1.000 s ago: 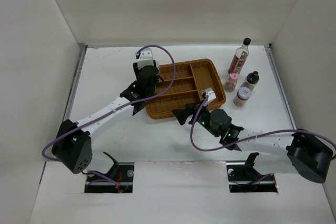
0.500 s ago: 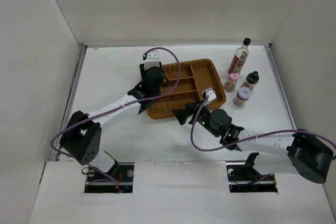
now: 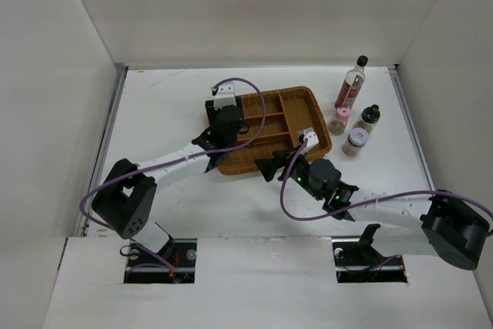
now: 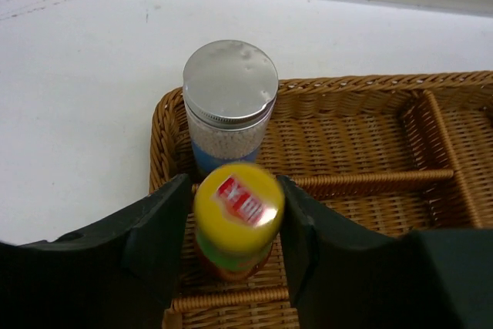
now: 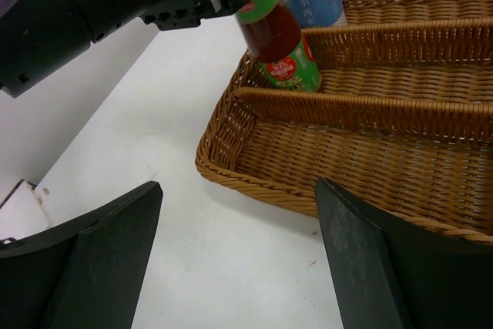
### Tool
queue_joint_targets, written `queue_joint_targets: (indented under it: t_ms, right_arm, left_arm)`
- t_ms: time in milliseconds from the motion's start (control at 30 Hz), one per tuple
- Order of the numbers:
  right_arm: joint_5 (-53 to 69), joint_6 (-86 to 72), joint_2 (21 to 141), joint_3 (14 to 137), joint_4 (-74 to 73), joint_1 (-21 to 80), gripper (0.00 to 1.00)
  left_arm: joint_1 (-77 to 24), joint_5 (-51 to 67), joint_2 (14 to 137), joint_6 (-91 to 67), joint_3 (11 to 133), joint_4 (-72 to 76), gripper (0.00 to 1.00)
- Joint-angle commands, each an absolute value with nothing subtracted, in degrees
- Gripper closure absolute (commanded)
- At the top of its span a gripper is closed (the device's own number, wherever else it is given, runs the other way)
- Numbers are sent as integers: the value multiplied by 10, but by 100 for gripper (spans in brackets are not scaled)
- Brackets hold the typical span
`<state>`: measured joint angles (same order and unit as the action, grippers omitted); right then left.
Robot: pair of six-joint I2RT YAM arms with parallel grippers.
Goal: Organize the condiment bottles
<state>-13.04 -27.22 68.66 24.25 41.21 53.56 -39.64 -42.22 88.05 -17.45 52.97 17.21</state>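
Note:
My left gripper [image 3: 229, 124] is over the left end of the brown wicker tray [image 3: 302, 98]. In the left wrist view it [image 4: 237, 213] is opening around the cap of the green-yellow-capped red bottle [image 4: 237, 217]. The right wrist view shows this bottle [image 5: 279, 44] tilted, its base in the middle compartment. The blue-labelled white-lidded jar [image 4: 229, 94] stands just behind it in the tray's far-left corner. My right gripper [image 3: 267, 167] is open and empty above the table at the tray's near edge. The tall clear bottle [image 3: 353, 82], pink-lidded shaker [image 3: 339, 121], black-capped shaker [image 3: 367, 119] and red-labelled shaker [image 3: 355, 142] stand right of the tray.
The tray [image 5: 254, 179] has long compartments split by wicker dividers. White walls close the table on the left, back and right. The left arm's cable loops over the tray's left part.
My left gripper has moved right and a little nearer, carrying the red bottle over the tray's left end. The right arm has barely moved.

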Motion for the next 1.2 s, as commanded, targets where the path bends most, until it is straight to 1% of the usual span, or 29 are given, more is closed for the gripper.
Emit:
queue_joint_targets:
  t_ms: [0, 67, 233, 333, 533, 633, 733, 800, 900, 1000, 1033, 1167]
  right_arm:
    - [-130, -278, 674, 236, 452, 530, 15]
    - [-130, -278, 674, 236, 452, 530, 18]
    - [-130, -278, 672, 236, 452, 530, 39]
    - [-130, -278, 671, 236, 451, 530, 46]
    - [-132, -277, 667, 236, 446, 529, 55]
    - [-133, -276, 664, 236, 441, 527, 64]
    - [-138, -273, 660, 239, 426, 525, 77]
    - [-141, -273, 661, 243, 417, 522, 82]
    - [-149, -272, 668, 246, 409, 514, 84]
    - [-164, -274, 669, 249, 398, 494, 82]
    - [-171, -276, 664, 251, 389, 488, 80]
    - [-234, -275, 631, 287, 280, 451, 64]
  left_arm:
    - [-401, -433, 864, -184, 526, 225, 50]
    - [-402, -433, 858, -184, 525, 225, 43]
    - [-403, -433, 835, -184, 519, 225, 28]
    - [-403, -433, 817, -183, 511, 225, 22]
    - [-407, -433, 752, -183, 480, 225, 9]
    - [-406, -433, 691, -185, 441, 225, 0]
    - [-400, -439, 631, -192, 397, 225, 0]
    - [-392, -454, 580, -206, 353, 225, 0]
    - [-364, -487, 497, -235, 281, 221, 0]
    - [-329, -496, 426, -278, 213, 217, 0]
    - [-319, -493, 408, -297, 191, 214, 0]
    - [-280, -455, 381, -375, 130, 200, 0]
